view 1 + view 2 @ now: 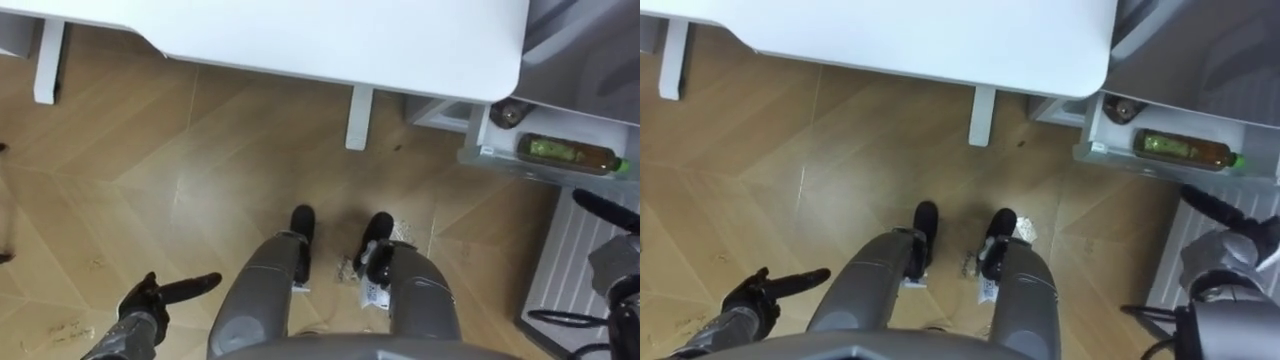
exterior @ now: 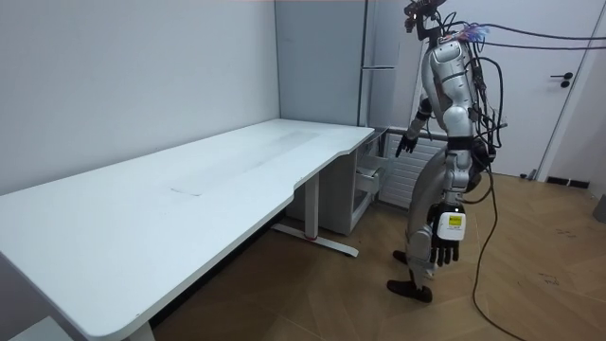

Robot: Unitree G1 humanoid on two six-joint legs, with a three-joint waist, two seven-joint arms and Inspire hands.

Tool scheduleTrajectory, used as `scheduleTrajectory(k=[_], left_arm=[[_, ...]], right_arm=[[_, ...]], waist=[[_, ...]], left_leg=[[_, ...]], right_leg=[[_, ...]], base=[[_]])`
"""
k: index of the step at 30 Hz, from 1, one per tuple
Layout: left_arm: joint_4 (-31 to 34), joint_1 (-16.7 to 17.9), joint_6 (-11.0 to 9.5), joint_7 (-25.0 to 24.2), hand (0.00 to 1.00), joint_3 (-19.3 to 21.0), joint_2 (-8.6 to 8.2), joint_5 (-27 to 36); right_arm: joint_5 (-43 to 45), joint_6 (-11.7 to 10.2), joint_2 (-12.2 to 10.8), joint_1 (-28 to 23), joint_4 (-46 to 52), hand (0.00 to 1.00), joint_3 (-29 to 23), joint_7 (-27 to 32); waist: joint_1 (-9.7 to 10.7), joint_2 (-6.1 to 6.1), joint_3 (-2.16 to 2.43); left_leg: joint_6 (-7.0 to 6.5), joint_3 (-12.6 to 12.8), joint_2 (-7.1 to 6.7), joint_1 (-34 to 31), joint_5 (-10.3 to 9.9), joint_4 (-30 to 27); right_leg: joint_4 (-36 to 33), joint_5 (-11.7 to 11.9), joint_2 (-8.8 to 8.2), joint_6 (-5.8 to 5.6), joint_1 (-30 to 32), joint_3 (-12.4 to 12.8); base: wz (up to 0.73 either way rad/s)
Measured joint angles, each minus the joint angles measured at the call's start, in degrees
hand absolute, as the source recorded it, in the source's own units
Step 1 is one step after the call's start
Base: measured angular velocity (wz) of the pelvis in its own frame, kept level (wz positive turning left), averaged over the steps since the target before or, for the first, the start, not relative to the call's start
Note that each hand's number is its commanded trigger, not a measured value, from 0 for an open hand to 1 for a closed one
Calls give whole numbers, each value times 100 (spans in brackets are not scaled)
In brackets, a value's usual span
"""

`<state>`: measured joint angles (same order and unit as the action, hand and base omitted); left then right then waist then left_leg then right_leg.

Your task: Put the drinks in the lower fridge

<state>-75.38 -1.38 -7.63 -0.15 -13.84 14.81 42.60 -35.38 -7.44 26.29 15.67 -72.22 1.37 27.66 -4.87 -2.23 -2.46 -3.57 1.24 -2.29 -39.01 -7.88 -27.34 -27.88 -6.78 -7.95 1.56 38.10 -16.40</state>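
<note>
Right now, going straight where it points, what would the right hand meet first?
The right hand probably meets the front rim of the fridge drawer, then the green bottle inside; depth unclear.

Office-like room: long white desk (image 2: 189,189), tall grey fridge (image 2: 322,57), herringbone wood floor (image 2: 530,284).

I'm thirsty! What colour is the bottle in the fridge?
Amber-brown plastic bottle with a green label and cap, clearest in the left eye view.
</note>
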Motion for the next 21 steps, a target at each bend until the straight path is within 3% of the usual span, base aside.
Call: scheduleTrajectory(k=[2,9,11,15,21], left_arm=[[-5,1,-5,-2,0,-94,1,105],[-4,130,16,-41,0,-93,0,178],[-2,209,28,-39,0,-95,0,187],[-1,228,70,-30,0,-91,-9,188],[0,219,63,-28,0,-96,-8,188]], right_arm=[[549,-17,-1,-7,110,0,205,288],[751,-127,-98,-292,180,0,363,686],[824,-130,-213,-488,299,0,376,722],[807,-128,-485,-618,278,0,411,724],[-344,-115,-663,-532,76,0,394,526]], waist=[[-6,-28,35],[-11,-23,73],[-20,11,93],[-8,71,124],[25,115,137]], left_leg=[[10,33,47,-2,-31,-52],[45,36,81,44,-51,-84],[80,46,154,19,-88,-134],[89,-7,155,-28,-130,-235],[131,-29,145,-114,-156,-274]], right_leg=[[7,20,43,22,-2,39],[59,31,110,44,-102,15],[129,37,153,50,-103,12],[119,31,199,76,-92,7],[-19,-62,162,74,7,-11]], base=[[-14],[-1],[-6],[-5],[2]])
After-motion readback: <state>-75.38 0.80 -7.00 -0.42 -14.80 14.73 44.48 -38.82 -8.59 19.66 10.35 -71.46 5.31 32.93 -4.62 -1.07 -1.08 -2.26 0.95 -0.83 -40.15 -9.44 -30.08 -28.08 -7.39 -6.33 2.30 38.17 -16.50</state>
